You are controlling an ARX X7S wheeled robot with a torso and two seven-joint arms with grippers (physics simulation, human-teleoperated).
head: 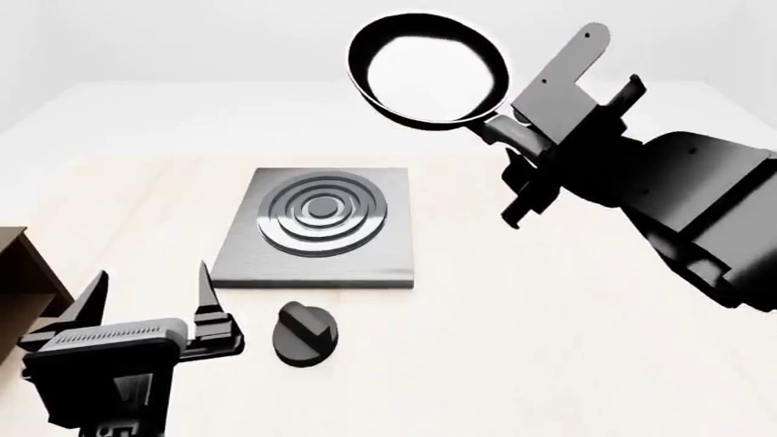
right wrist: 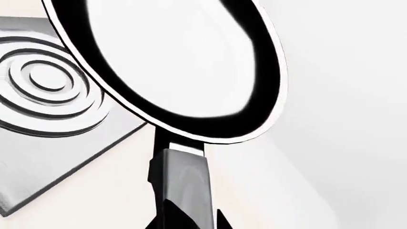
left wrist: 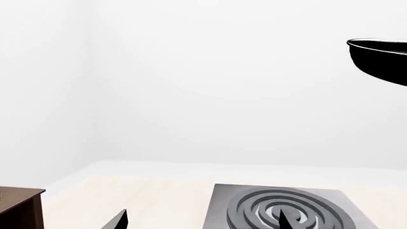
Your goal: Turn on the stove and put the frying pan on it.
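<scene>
Your frying pan (head: 428,68) is in the air, above and beyond the stove (head: 318,228), up toward 1 o'clock from the burner rings in the head view, its glossy inside turned toward the camera. The right gripper (head: 519,137) is clamped on the pan's long black handle (head: 492,127), and that arm reaches in from 3 o'clock with the wrist raised and the pan tilted.

Only the right wrist view shows the grip closely: the handle (right wrist: 181,183) runs straight out from the fingers, and the pan's bright bowl (right wrist: 171,57) covers part of the stove plate (right wrist: 51,119) behind it. The left wrist view gives you just the pan's dark rim and underside (left wrist: 381,59) at its 2 o'clock edge, high over the burner (left wrist: 283,210), plus a corner of the brown wooden shelf (left wrist: 19,205).

The round black knob (head: 304,334) appears in the head view alone, on the table at 6 o'clock from the plate, just apart from it. Your left gripper (head: 146,305) sits low at 9 o'clock from the knob, fingers spread apart and pointing up toward the plate, holding nothing. The shelf edge (head: 25,269) lies beside it at the frame's 9 o'clock side.
</scene>
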